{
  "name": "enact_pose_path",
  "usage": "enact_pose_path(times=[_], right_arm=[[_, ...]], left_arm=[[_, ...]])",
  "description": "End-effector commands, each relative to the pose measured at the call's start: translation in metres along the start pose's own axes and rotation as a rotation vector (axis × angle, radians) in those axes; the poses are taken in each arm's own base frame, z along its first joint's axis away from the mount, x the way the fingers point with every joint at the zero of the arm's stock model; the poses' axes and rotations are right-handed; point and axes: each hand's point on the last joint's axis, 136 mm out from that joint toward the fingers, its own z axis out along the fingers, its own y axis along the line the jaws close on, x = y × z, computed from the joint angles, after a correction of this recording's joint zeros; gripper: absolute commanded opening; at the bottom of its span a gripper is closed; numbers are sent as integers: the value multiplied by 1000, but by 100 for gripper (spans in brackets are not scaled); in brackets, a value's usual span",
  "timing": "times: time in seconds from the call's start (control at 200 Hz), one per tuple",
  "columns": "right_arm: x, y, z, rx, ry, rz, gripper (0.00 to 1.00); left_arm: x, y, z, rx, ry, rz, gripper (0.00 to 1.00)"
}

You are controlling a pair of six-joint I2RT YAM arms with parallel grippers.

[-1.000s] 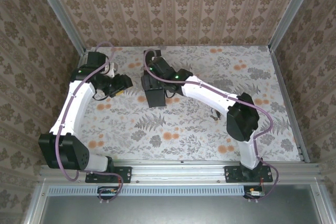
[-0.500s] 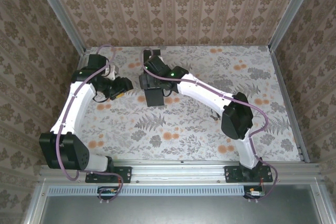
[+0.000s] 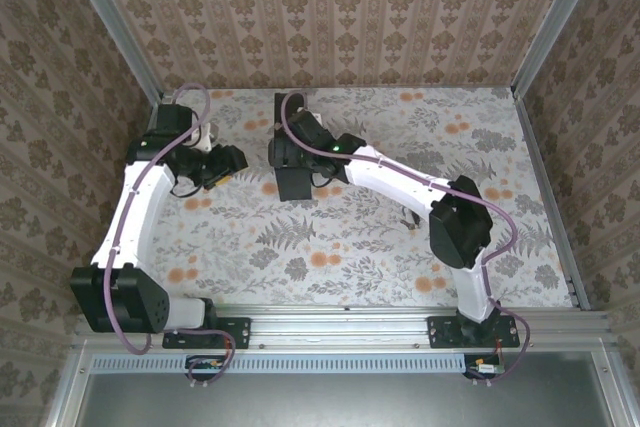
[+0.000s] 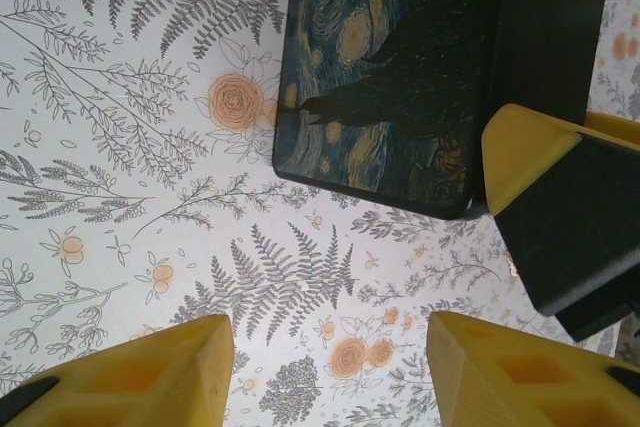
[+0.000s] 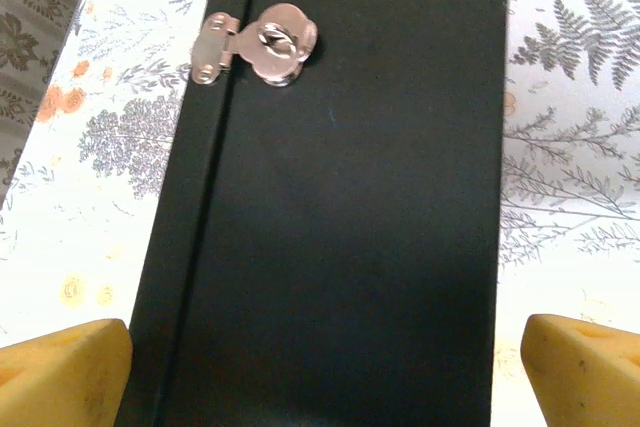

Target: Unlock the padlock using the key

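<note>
1. The black box [image 3: 295, 185] lies on the flowered table [image 3: 350, 247], toward the far side and a little left of the middle. In the left wrist view its painted lid [image 4: 385, 77] faces the camera.
2. The right gripper [image 5: 320, 372] hangs over a plain dark side of the box. Its jaws are spread as wide as they go, one to each side of that face, and they clamp nothing. A small silver clasp [image 5: 258, 47] sits near the far left edge of that face.
3. The left gripper [image 4: 330, 372] hovers just left of the box. Its jaws are partly spread, with bare table between them, and it holds nothing.
4. I cannot tell where the padlock or the key lies; both are too small to pick out here.
5. With both grippers empty, the task looks to be at an early stage: the key has to be found and picked up first.
6. To do that well, pinch the key by its head so the blade sticks out free and straight.
7. Steady the padlock's body with the other gripper so it cannot swing.
8. Line the blade up with the keyhole before pushing, go in straight, and turn only once it is fully seated.
9. The main risk is the thin key slipping or twisting between the fingers.
</note>
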Motion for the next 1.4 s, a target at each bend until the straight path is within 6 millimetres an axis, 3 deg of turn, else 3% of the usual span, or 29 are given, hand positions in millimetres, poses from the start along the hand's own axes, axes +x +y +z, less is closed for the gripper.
enact_pose_path(times=[0.0,0.125,0.685,1.015,1.155,1.235,1.395], right_arm=[[3,-19,-9,30,26,16,100],[-14,-7,-22,-8,-11,4,100],[-4,14,-3,-12,29,-132,100],[37,-21,25,152,182,-182,100],[41,-21,20,83,137,-59,91],[29,-23,10,-32,45,109,89],[22,-54,-8,-191,-37,390,91]], left_arm=[[-1,-4,-6,25,-17,6,54],[0,-4,-4,33,-16,-4,54],[6,-1,9,45,9,-22,54],[8,0,10,42,10,-19,54],[10,2,10,37,12,-21,54],[10,3,9,36,9,-22,54],[9,2,8,37,3,-24,54]])
